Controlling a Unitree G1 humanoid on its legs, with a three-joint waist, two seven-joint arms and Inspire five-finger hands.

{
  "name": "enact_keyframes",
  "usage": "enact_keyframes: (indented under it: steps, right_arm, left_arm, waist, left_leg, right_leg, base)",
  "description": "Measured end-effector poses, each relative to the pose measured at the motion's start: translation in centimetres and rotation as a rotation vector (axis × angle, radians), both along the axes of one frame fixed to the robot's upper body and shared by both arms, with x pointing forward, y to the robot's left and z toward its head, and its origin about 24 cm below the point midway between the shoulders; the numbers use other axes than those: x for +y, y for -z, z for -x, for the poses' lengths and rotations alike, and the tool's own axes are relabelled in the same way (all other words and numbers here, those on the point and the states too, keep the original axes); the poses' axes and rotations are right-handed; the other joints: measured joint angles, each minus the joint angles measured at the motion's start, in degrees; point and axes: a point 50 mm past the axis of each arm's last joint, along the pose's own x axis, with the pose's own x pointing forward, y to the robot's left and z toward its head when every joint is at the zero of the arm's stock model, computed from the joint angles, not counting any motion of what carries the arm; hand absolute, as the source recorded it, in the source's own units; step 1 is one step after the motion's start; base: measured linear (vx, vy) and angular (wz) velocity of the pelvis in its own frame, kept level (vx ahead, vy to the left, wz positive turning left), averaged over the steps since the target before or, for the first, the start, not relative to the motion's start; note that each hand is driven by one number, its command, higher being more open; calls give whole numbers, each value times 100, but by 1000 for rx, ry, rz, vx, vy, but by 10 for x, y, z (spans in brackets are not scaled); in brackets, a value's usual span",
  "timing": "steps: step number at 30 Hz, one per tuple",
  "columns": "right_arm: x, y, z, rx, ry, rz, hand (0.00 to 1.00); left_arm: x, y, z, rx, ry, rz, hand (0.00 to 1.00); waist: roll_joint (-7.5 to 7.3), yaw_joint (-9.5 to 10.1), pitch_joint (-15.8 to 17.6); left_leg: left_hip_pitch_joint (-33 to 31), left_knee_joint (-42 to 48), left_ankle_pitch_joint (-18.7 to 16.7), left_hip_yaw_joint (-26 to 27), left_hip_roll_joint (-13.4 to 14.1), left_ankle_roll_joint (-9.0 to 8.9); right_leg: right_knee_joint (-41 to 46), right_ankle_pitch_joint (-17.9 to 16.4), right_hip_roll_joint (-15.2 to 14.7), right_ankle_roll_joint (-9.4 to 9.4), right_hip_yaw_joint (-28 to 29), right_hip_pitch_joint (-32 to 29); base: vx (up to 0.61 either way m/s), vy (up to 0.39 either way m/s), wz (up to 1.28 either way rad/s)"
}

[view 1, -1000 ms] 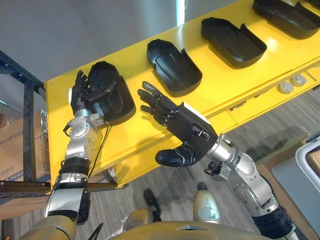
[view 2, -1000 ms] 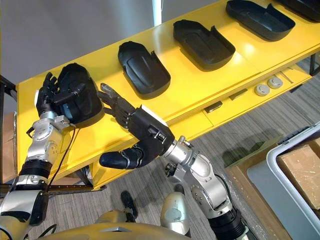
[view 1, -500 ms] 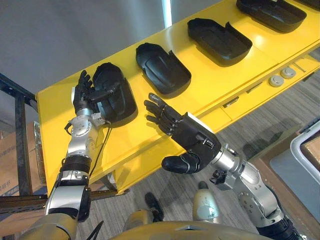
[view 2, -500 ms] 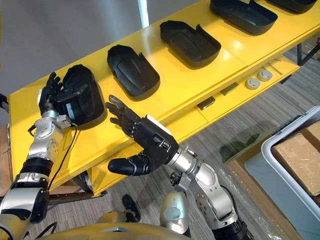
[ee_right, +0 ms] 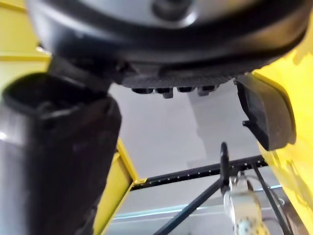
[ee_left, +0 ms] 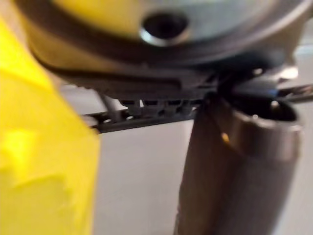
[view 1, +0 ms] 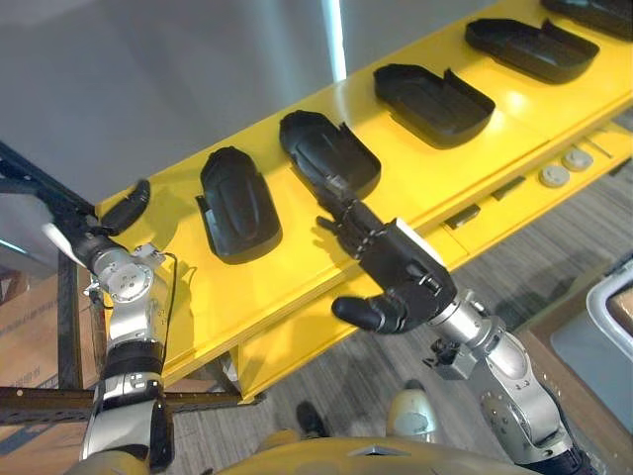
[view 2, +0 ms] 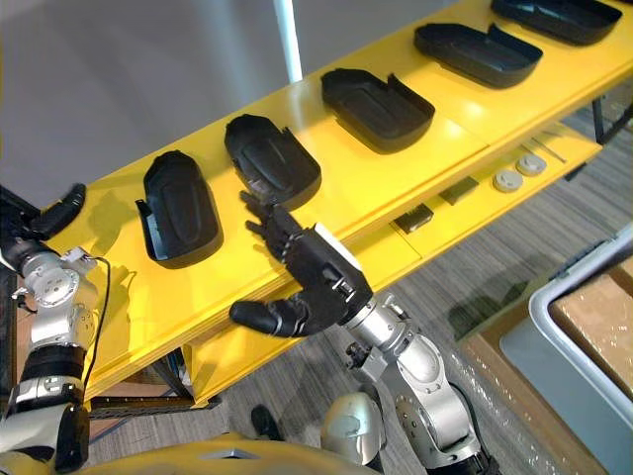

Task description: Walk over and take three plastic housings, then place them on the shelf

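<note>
A long, flat yellow table (view 1: 297,267) runs across the room. On it lies a row of black plastic housings shaped a bit like shoes, well apart from one another. The first housing (view 1: 237,203) lies near the table's left end. The second housing (view 1: 329,153) is next, then the third housing (view 1: 433,91) and the fourth housing (view 1: 534,47) farther to the right.

The right hand (view 1: 396,272) is over the front part of the table. Its fingers are straight and a little spread, and they point at the near end of the second housing. The fingertips are right by it, but I cannot tell if they touch. The thumb sticks out low, and the hand holds nothing. The left hand (view 1: 125,205) is at the left end of the table, away from the first housing. Its fingers are open.

The housings look hard, light and smooth, so the round top may be slippery. The long sides look best to hold, with fingers on one side and thumb on the other.

Two small round silver discs (view 1: 554,176) sit on a lower ledge.
</note>
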Motion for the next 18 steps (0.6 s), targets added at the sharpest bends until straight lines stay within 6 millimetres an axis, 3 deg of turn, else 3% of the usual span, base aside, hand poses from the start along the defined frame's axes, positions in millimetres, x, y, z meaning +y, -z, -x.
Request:
enact_keyframes:
  steps: [2,6,8,11,18]
  right_arm:
    - [-2,0,-16,-17,70,29,100]
    - [-3,5,-46,-18,190,105,100]
    - [-5,6,-66,7,282,143,100]
    - [-12,7,-92,41,415,201,100]
    - [-32,-12,-142,106,649,185,100]
  left_arm:
    - [-15,-25,11,-128,36,-83,100]
    - [-59,-37,28,-201,236,-185,100]
    - [-85,-30,39,-184,421,-206,100]
    - [-107,-12,45,-92,648,-213,100]
    - [-126,12,58,47,954,-234,100]
  waist:
    - [-73,105,-103]
    - [-89,346,-275]
    - [-93,506,-293]
    - [-99,760,-294]
    - [-186,1096,-236]
  left_leg:
    - [54,-2,8,-186,-12,-2]
    - [54,-3,36,-493,-31,17]
    - [10,-3,104,-776,-36,25]
    - [-7,-81,236,-1088,-26,15]
    - [-133,-228,487,-1548,-19,9]
  right_leg:
    - [-232,83,18,6,-158,247]
    - [-601,208,17,12,-493,608]
    - [-753,249,25,9,-800,825]
    - [-832,270,73,-22,-1128,1013]
    - [-867,292,134,-82,-1615,1145]
  base:
    - [23,1,27]
    - [3,7,39]
    - [-15,-14,60]
    - [-39,-28,56]
    - [-53,-11,35]
